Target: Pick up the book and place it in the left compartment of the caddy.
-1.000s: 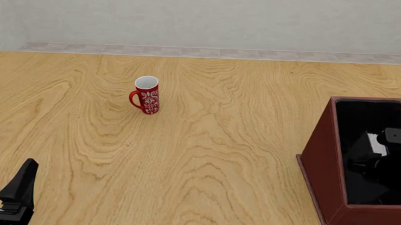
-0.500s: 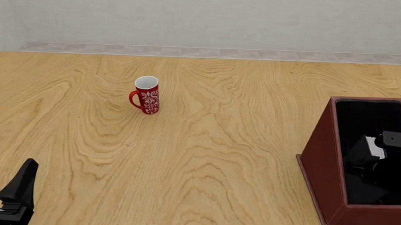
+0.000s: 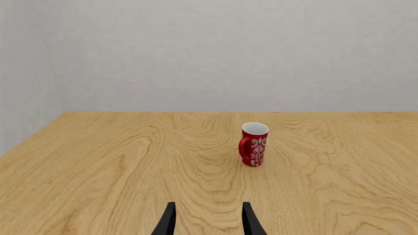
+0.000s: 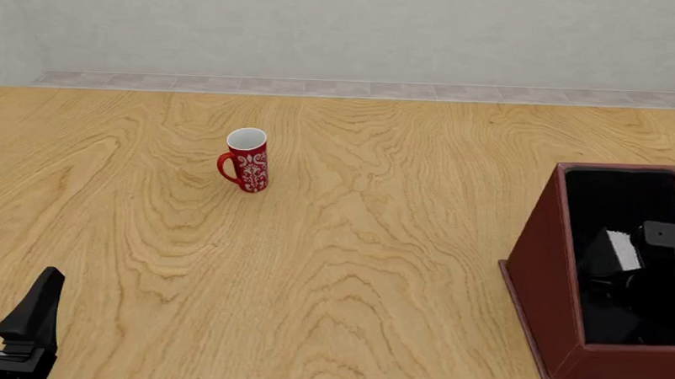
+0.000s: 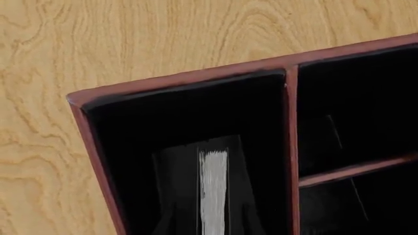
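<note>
Light is even and soft across all three views, with no single source to be made out. The wooden table (image 4: 347, 240) is bright and shows no glare. The red mug (image 4: 247, 160) casts almost no shadow on it. The front and left wrist views are sharp from near to far, but the right wrist view is soft and blurred; there is no bending at the edges. The black inside of the caddy (image 5: 196, 127) is so dark that detail is lost there; only the book's (image 5: 213, 191) white page edge stands out.
</note>
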Robot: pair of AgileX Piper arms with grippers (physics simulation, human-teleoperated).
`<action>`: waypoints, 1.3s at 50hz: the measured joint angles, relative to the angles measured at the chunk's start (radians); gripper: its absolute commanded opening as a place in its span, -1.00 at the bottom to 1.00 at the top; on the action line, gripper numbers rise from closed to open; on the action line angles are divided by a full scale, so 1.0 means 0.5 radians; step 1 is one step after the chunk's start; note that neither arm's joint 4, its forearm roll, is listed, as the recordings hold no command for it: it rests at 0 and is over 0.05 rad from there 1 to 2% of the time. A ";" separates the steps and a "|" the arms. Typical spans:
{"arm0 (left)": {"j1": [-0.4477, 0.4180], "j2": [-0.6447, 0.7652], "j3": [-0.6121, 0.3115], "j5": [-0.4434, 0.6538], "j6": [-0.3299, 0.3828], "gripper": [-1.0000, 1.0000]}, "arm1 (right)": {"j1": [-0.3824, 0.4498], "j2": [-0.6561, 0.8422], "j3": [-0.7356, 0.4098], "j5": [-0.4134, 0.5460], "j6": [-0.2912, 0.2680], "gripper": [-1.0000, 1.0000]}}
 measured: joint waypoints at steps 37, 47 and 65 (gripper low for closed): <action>0.000 0.000 0.000 0.000 0.000 1.00 | 0.080 -0.197 -0.059 0.195 0.045 1.00; 0.000 0.000 0.000 0.000 0.000 1.00 | 0.118 -0.292 -0.095 0.295 0.046 1.00; 0.000 0.000 0.000 0.000 0.000 1.00 | 0.148 -0.452 -0.162 0.457 -0.027 1.00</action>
